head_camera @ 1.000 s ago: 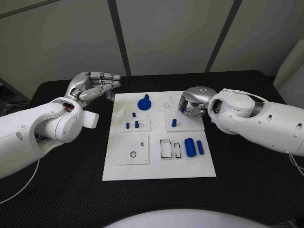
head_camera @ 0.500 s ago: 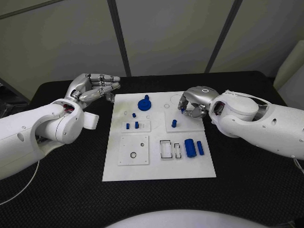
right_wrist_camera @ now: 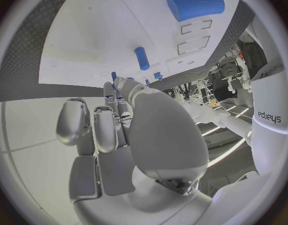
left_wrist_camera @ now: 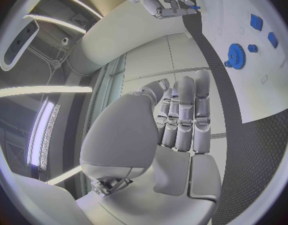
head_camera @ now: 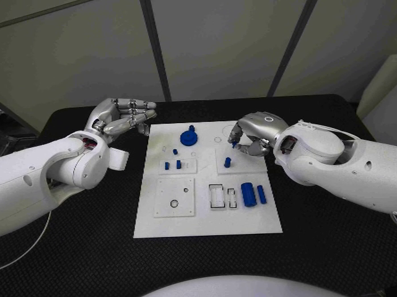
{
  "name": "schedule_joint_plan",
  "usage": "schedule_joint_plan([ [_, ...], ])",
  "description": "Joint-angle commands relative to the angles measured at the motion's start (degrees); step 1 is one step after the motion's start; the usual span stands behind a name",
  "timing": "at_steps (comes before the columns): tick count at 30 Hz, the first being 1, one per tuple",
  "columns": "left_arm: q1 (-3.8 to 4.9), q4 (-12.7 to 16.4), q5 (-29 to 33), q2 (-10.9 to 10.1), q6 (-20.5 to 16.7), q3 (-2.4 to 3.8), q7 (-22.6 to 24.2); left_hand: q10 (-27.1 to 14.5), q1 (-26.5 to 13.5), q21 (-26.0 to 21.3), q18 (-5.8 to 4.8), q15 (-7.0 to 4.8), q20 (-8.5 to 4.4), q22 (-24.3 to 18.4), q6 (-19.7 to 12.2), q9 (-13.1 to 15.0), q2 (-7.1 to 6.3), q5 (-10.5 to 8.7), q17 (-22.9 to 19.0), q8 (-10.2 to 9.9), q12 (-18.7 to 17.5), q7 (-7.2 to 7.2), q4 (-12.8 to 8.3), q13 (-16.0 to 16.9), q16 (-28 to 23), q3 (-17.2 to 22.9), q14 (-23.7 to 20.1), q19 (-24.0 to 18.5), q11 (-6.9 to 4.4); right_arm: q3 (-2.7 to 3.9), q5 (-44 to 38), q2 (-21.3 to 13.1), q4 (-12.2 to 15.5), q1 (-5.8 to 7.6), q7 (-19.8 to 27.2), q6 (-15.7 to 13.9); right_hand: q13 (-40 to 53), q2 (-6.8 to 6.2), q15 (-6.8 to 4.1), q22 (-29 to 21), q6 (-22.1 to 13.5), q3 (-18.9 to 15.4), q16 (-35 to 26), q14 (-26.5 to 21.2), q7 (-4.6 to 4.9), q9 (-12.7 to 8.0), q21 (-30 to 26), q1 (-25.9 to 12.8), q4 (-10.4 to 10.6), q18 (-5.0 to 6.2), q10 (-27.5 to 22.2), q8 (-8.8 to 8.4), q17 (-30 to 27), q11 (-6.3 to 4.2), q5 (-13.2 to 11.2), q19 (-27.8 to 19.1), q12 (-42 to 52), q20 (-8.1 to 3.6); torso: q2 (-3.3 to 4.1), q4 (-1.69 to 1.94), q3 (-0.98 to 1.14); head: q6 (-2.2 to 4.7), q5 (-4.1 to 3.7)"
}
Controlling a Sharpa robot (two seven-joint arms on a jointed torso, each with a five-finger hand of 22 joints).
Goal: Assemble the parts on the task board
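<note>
Several blue parts (head_camera: 248, 190) lie near edge of task board (head_camera: 207, 219) on table (head_camera: 91, 247), unassembled. Right hand (head_camera: 248, 137) hovers over far side, small blue peg (head_camera: 231, 141) pinched at fingertips; shallow pinch risks drop or skewed insertion. Left hand (head_camera: 122, 116) curled, holding nothing, beside far-left corner.

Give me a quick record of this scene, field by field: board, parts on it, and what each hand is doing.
Surface: black table
Board: white task board, flat, mid-table
Blue gear: far part of the board
Large blue cylinder: lying near the board's right edge
Left hand: off the board's far-left corner, fingers curled, holding nothing
Right hand: over the board's far-right part, pinching a small blue part
</note>
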Motion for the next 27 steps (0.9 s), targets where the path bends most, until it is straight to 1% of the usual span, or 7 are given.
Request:
schedule_joint_plan([
  [1,0.03,-0.1,0.2,0.2,0.5,0.04,0.5,-0.4,-0.2,-0.4,-1.04,0.09,0.06,-0.1,-0.1,-0.1,0.35,-0.21,-0.1,-0.2,0.1,0.3,-0.4,0.1,-0.3,0.0,-0.4,-0.4,0.2,0.08,0.0,0.1,1.8,0.11,0.1,-2.9,-0.1,-0.06,-0.44,0.2,0.3,0.3,0.2,2.6,-0.03,0.1,0.3,-0.5,-0.1,-0.64,0.4,-0.07,0.1,-0.03,-0.4,0.3,0.1,0.06,0.0,0.08,0.0,0.12,0.47],
  [4,0.02,-0.3,0.2,0.3,0.5,0.04,0.5,-0.4,-0.2,-0.4,-1.04,0.09,0.06,-0.1,-0.1,-0.1,0.35,-0.21,-0.1,-0.2,0.1,0.3,-0.4,0.1,-0.3,0.0,-0.4,-0.4,0.2,0.12,0.6,0.7,3.0,0.11,0.5,-3.4,-0.1,-0.07,-0.44,0.2,0.3,0.3,0.3,2.6,-0.03,0.1,0.3,-0.5,-0.1,-0.65,0.4,-0.07,0.1,-0.03,-0.4,0.4,0.1,0.06,0.02,0.11,-0.01,0.15,0.79],
  [11,0.02,-0.6,0.2,0.8,0.7,0.04,0.5,-0.4,-0.2,-0.4,-1.04,0.09,0.06,-0.1,-0.1,-0.1,0.35,-0.21,-0.1,-0.2,0.1,0.3,-0.4,0.1,-0.3,0.0,-0.4,-0.4,0.2,0.11,2.7,3.6,5.1,0.06,1.6,-3.7,-0.1,-0.12,-0.46,0.3,0.3,0.5,0.3,2.6,-0.04,0.1,0.4,-0.5,-0.2,-0.65,0.3,-0.13,0.1,-0.04,-0.2,0.4,0.0,0.02,0.01,0.16,-0.13,-0.09,3.17],
  [15,0.02,-0.8,0.2,1.1,0.7,0.04,0.5,-0.4,-0.2,-0.4,-1.04,0.09,0.06,-0.1,-0.1,-0.1,0.35,-0.21,-0.1,-0.2,0.1,0.3,-0.4,0.1,-0.3,0.0,-0.4,-0.4,0.2,0.05,3.7,5.5,5.2,-0.17,2.2,-3.5,-0.1,-0.12,-0.46,0.2,0.3,0.5,0.2,2.6,-0.03,0.0,0.4,-0.5,-0.2,-0.64,0.3,-0.15,0.0,-0.04,-0.2,0.4,0.0,0.02,0.02,0.2,-0.16,-0.31,3.97],
  [19,0.03,-0.9,0.2,1.4,0.7,0.04,0.4,-0.4,-0.2,-0.4,-1.04,0.09,0.06,-0.1,-0.1,-0.1,0.35,-0.21,-0.1,-0.2,0.1,0.3,-0.4,0.1,-0.3,0.0,-0.4,-0.4,0.2,-0.02,4.1,6.9,4.7,-1.82,2.6,-3.0,-0.1,-0.12,-0.46,0.3,0.3,0.5,0.2,2.6,-0.02,0.0,0.4,-0.6,-0.2,-0.65,0.3,-0.16,0.0,-0.03,-0.1,0.4,0.0,0.01,-0.06,0.11,-0.33,-0.42,4.9],
  [23,0.04,-1.1,0.2,1.7,0.8,0.05,0.4,-0.4,-0.2,-0.4,-1.04,0.09,0.06,-0.1,-0.1,-0.1,0.35,-0.21,-0.1,-0.2,0.1,0.3,-0.4,0.1,-0.3,0.0,-0.4,-0.4,0.2,-0.05,4.0,8.1,4.2,-3.73,3.0,-2.6,-0.2,-0.13,-0.46,0.2,0.3,0.6,0.2,2.6,0.0,0.0,0.4,-0.6,-0.3,-0.64,0.3,-0.19,0.0,-0.01,0.0,0.3,-0.1,0.0,0.04,0.18,-0.2,-0.71,5.84],
  [27,0.04,-1.4,0.2,2.1,0.8,0.05,0.4,-0.4,-0.2,-0.4,-1.04,0.09,0.06,-0.1,-0.1,-0.1,0.35,-0.21,-0.1,-0.2,0.1,0.3,-0.4,0.1,-0.3,0.0,-0.4,-0.4,0.2,-0.24,4.0,9.5,3.4,-5.2,3.4,-2.1,-0.2,-0.13,-0.46,0.2,0.3,0.6,0.2,2.6,0.0,0.0,0.4,-0.6,-0.3,-0.64,0.3,-0.2,0.0,-0.01,0.0,0.3,-0.1,0.0,0.05,0.08,-0.21,-0.95,6.59],
])
